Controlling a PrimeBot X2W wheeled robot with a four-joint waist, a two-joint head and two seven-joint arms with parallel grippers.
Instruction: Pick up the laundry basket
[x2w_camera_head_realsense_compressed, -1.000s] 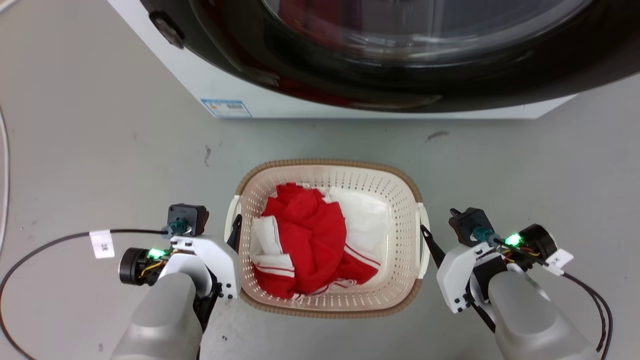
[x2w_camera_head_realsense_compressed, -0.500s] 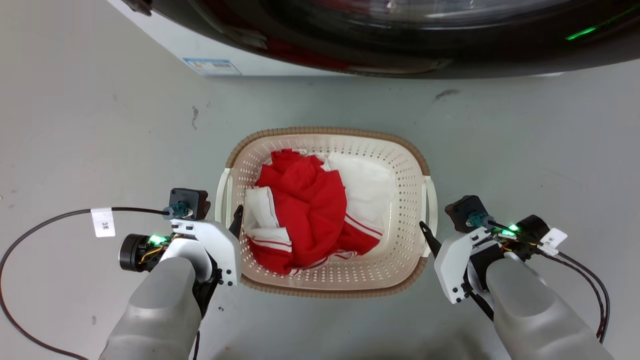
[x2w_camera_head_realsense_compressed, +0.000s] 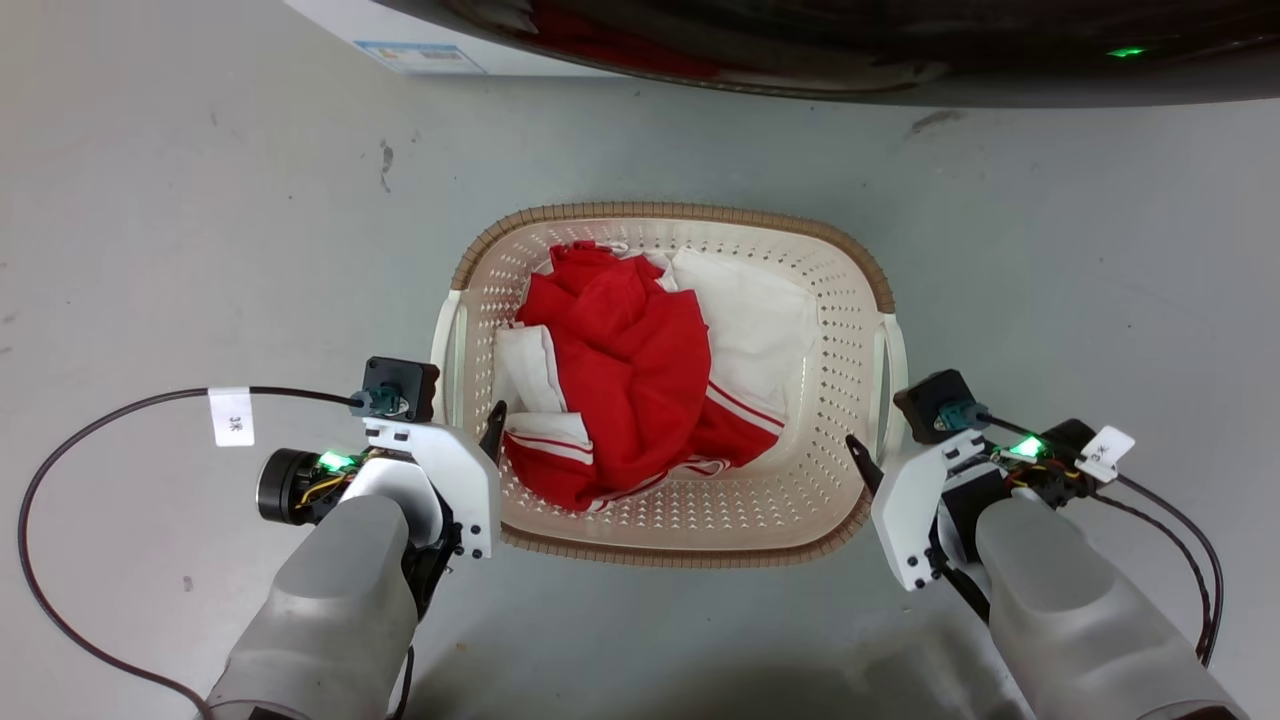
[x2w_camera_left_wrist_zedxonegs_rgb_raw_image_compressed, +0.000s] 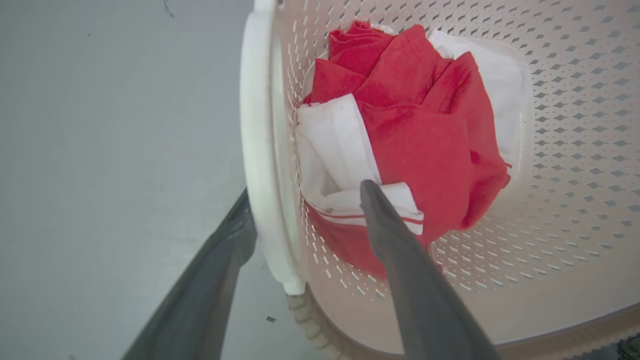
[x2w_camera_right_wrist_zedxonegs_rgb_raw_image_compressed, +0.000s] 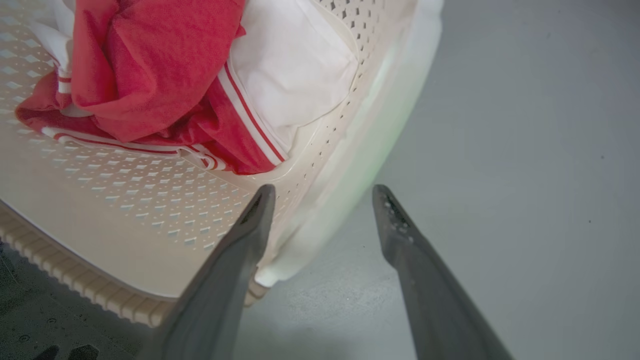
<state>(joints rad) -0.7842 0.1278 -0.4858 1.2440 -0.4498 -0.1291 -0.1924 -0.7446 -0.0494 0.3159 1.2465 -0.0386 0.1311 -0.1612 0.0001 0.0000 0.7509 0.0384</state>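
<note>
The laundry basket (x2w_camera_head_realsense_compressed: 800, 500), cream perforated plastic with a brown woven rim, stands on the grey floor in the middle of the head view. Red cloth (x2w_camera_head_realsense_compressed: 630, 370) and white cloth (x2w_camera_head_realsense_compressed: 750, 320) lie in it. My left gripper (x2w_camera_head_realsense_compressed: 482, 430) is open at the white left handle (x2w_camera_head_realsense_compressed: 445, 350). In the left wrist view that gripper (x2w_camera_left_wrist_zedxonegs_rgb_raw_image_compressed: 305, 197) straddles the handle (x2w_camera_left_wrist_zedxonegs_rgb_raw_image_compressed: 260, 125), with one finger outside and one inside the basket. My right gripper (x2w_camera_head_realsense_compressed: 868, 458) is open at the right handle (x2w_camera_head_realsense_compressed: 895, 360). In the right wrist view its fingers (x2w_camera_right_wrist_zedxonegs_rgb_raw_image_compressed: 322, 192) stand either side of the handle's near end (x2w_camera_right_wrist_zedxonegs_rgb_raw_image_compressed: 320, 235).
The washing machine's dark door (x2w_camera_head_realsense_compressed: 800, 50) and white base (x2w_camera_head_realsense_compressed: 400, 30) run along the top edge, just beyond the basket. Black cables loop beside my arms at the left (x2w_camera_head_realsense_compressed: 60, 450) and the right (x2w_camera_head_realsense_compressed: 1200, 590). Grey floor (x2w_camera_head_realsense_compressed: 200, 200) surrounds the basket.
The whole head view has shifted: the washing machine slid up and the basket looks larger, so the camera moved. Both grippers now sit further in over the basket's handles.
</note>
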